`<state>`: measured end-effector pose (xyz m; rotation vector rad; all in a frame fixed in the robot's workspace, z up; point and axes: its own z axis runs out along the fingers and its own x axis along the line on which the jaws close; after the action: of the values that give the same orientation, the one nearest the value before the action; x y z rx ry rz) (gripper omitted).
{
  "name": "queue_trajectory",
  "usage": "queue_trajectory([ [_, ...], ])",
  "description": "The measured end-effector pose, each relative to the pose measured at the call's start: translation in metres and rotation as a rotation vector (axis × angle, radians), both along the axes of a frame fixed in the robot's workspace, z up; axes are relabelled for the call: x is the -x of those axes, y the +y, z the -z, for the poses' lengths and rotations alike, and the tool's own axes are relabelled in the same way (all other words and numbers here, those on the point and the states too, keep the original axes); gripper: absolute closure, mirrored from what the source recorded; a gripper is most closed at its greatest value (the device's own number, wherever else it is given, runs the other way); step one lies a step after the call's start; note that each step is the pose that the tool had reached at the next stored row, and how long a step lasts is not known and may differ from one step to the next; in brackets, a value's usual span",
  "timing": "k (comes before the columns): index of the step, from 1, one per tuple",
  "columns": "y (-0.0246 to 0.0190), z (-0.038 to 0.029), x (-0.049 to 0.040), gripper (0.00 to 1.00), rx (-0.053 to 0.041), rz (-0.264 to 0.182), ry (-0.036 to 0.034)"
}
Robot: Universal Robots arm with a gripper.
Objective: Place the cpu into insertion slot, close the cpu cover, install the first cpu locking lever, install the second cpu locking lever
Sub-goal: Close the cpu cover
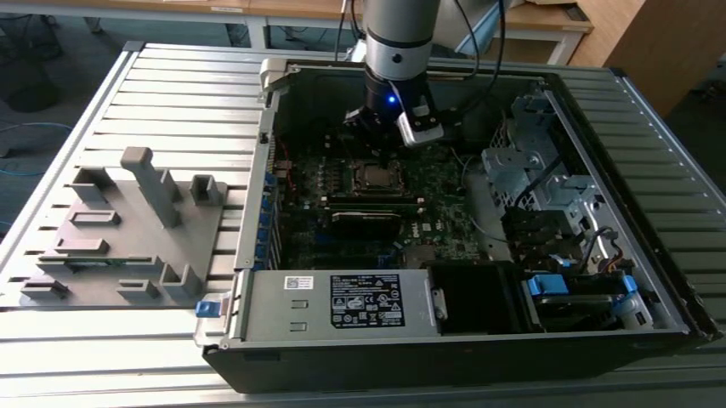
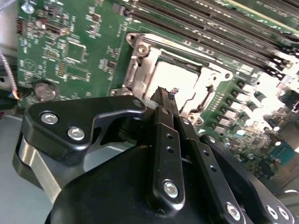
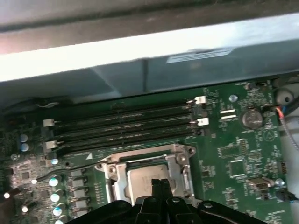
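Note:
The cpu [image 3: 144, 179] lies in the socket on the green motherboard [image 3: 243, 163], its pale metal top showing [image 2: 181, 78]. The silver cpu cover [image 3: 111, 173] lies flat around it as a frame [image 2: 139, 59]. In both wrist views my gripper [image 3: 159, 185] hangs just above the socket's edge, its black fingers [image 2: 164, 122] pressed together with nothing between them. In the exterior view the gripper [image 1: 378, 127] sits low inside the open computer case, just behind the socket [image 1: 372, 176]. A thin metal rod [image 3: 70, 166] runs beside the socket; I cannot tell whether it is a locking lever.
Long black memory slots [image 3: 124, 123] lie right behind the socket, and beyond them the case's grey wall [image 3: 154, 70]. A power supply [image 1: 340, 302] and drive cages [image 1: 533, 170] crowd the case. A grey fixture [image 1: 131, 229] stands on the slatted table at the exterior view's left.

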<state>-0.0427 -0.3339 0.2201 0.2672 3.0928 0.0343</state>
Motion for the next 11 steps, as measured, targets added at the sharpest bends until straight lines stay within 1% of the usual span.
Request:
queue_trajectory([
  [5, 0.0, 0.004, 0.0086, 0.9, 0.0001, 0.0, 0.0],
  [7, 0.0, 0.0054, 0.0095, 0.9, 0.0, 0.0, 0.0],
  [11, 0.0, 0.0061, 0.0107, 0.9, 0.0, 0.0, -0.0001],
])
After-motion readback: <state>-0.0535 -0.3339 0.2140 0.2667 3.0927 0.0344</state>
